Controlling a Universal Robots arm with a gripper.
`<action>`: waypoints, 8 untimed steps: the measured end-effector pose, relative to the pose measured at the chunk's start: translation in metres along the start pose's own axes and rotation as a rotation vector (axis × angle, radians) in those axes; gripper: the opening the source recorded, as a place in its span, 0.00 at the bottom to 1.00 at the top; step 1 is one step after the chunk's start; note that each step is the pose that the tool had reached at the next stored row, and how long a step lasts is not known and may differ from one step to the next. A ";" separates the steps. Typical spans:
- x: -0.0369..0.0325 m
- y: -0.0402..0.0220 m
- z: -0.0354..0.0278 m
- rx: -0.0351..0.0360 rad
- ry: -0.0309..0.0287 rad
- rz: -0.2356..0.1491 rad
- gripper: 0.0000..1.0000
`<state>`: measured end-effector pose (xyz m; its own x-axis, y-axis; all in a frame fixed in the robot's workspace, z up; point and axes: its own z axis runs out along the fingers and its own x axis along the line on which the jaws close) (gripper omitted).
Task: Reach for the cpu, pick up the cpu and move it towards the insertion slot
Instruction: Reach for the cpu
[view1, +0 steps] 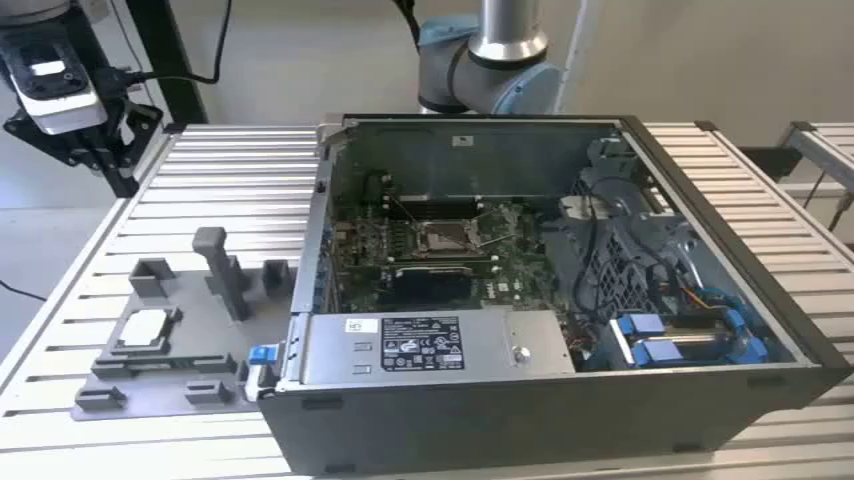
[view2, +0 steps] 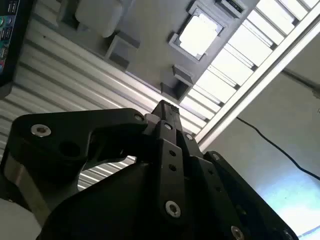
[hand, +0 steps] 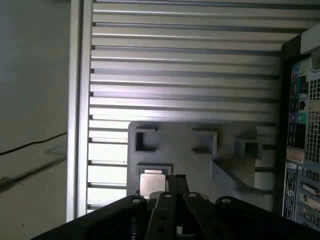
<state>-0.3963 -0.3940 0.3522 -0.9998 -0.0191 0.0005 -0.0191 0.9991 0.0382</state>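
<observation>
Arm: a grey and blue joint stands upright at the rear of the exterior view. Gripper: black, seen in both wrist views. Jaws are closed tip to tip with nothing between them. Behind the jaws, black linkage bars with silver bolts spread to either side into the broad gripper body. Jaws hang in free air, touching nothing.

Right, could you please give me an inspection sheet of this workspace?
Surface: slatted metal table, grey fixture plate on it.
Job's things: cpu lying in the fixture plate; insertion slot inside the open computer case.
Clutter: nothing seen.
Grippers: gripper above the table, clear of the cpu, fingers together, holding nothing.
Cables: wires inside the case; black cable beside the table.
Surroundings: pale floor.
</observation>
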 end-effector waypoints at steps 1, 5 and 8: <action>0.0000 0.0000 0.0000 -0.0001 0.0000 0.000 0.00; 0.0000 0.0000 0.0000 0.0000 0.0000 0.000 0.00; 0.0000 0.0000 0.0000 0.0000 0.0000 0.000 0.00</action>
<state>-0.3963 -0.3940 0.3522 -0.9998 -0.0191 0.0005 -0.0191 0.9991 0.0382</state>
